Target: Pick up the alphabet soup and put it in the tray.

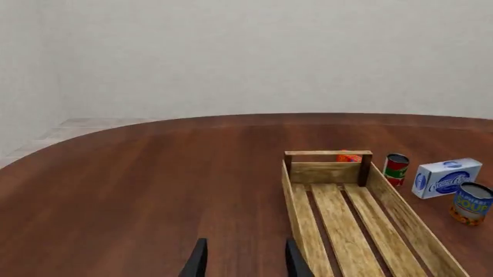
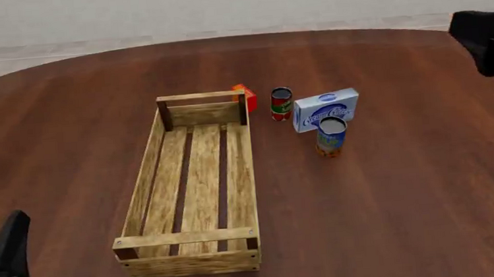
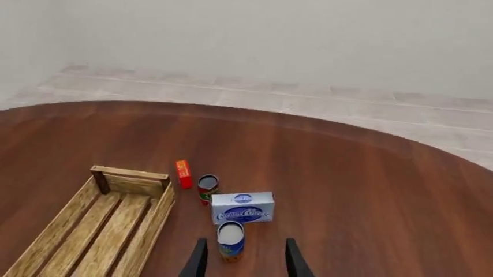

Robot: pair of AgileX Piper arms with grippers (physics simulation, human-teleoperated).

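The tray (image 1: pixel 350 216) lies on the brown table (image 1: pixel 154 190) — slatted, holding nothing. Beside it stand a red-and-green can (image 1: pixel 396 168), a blue-white box (image 1: pixel 446 178) and the alphabet soup (image 1: pixel 470 203).

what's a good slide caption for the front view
Soup can stands upright beside the empty wooden tray, both arms clear.

Both arms matte black, no markings, cables or screws visible. Left end effector (image 1: pixel 243 259): two slim dark tapered fingers. Right end effector (image 3: pixel 243 259): same, blocky black housing.
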